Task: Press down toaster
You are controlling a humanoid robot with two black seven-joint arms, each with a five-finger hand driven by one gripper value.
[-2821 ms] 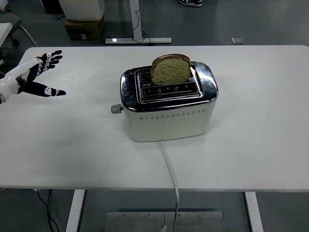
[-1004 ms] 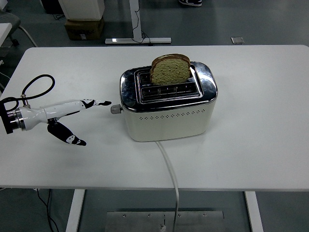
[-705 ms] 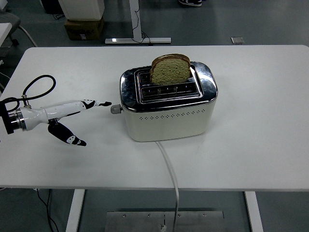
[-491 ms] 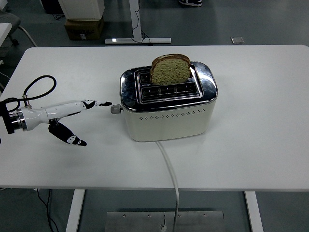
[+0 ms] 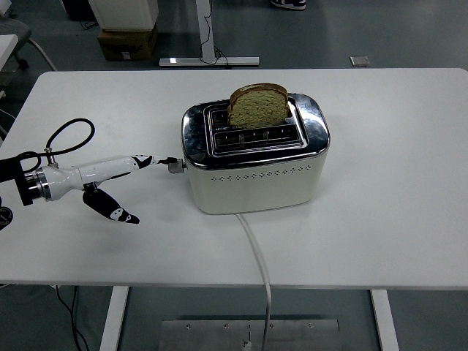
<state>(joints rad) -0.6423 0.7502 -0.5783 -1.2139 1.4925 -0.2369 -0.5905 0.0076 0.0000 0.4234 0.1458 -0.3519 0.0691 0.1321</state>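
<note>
**Left fingertip at toaster lever**

Left hand [image 5: 110, 179] reaches in flat — fingers [image 5: 150, 160] extended, thumb splayed down, holding nothing; tip meets the lever [image 5: 175, 167]. Toaster [image 5: 256, 157] sits mid-table [image 5: 395, 219], bread slice [image 5: 258, 104] standing high in the rear slot — cord [image 5: 257, 259] runs off the near edge.

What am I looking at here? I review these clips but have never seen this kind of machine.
This is one view from a camera high on a humanoid robot, looking down over a white table. The robot's left hand comes in from the left edge, fingers stretched out, holding nothing, fingertips at the small lever on the side of a toaster. A slice of bread stands tall in the rear slot, not yet pushed down. A white cord runs off the table's near edge. The right arm is out of view.
</note>
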